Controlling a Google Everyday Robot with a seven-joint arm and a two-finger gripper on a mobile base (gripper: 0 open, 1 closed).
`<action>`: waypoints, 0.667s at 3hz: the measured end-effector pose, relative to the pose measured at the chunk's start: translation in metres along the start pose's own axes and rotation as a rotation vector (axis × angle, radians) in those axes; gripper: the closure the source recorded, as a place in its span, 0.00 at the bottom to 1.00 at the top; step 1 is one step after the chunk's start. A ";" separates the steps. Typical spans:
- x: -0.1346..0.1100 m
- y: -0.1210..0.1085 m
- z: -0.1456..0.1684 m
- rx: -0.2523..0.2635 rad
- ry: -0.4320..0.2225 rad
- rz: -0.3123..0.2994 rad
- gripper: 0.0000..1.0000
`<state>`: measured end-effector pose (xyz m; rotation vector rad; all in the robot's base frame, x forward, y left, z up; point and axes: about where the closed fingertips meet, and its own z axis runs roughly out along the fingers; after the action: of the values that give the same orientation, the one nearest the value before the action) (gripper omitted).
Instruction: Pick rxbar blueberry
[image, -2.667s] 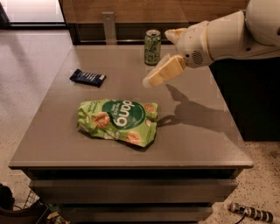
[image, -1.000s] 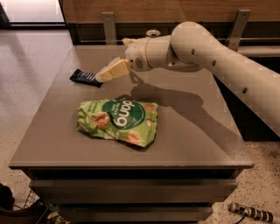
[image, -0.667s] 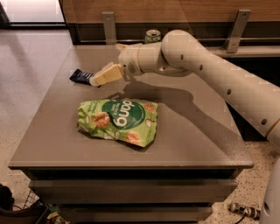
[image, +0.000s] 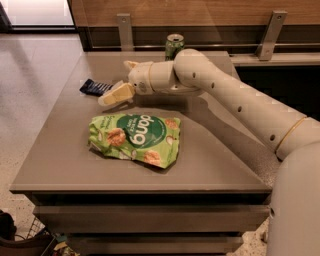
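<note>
The rxbar blueberry (image: 94, 87) is a small dark navy-blue bar lying flat near the table's far left edge. My gripper (image: 115, 83) is just to its right, low over the table, with the arm reaching in from the right. It is open and holds nothing. The lower cream finger (image: 116, 94) points left and down, and its tip hides the bar's right end. The other fingertip sticks up behind the wrist.
A large green chip bag (image: 135, 137) lies in the middle of the grey table (image: 60, 165), just in front of the gripper. A green drink can (image: 174, 46) stands at the back edge behind my arm. A wooden wall with metal brackets runs behind the table.
My gripper has moved left from beside the can, across the back of the table, down to the blue bar. The bar, bag and can have not moved.
</note>
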<state>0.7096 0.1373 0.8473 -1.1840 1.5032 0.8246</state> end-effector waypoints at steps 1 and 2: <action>0.012 -0.002 0.018 -0.025 -0.009 0.011 0.00; 0.020 0.001 0.025 -0.031 0.004 0.011 0.00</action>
<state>0.7158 0.1554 0.8219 -1.2020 1.5062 0.8562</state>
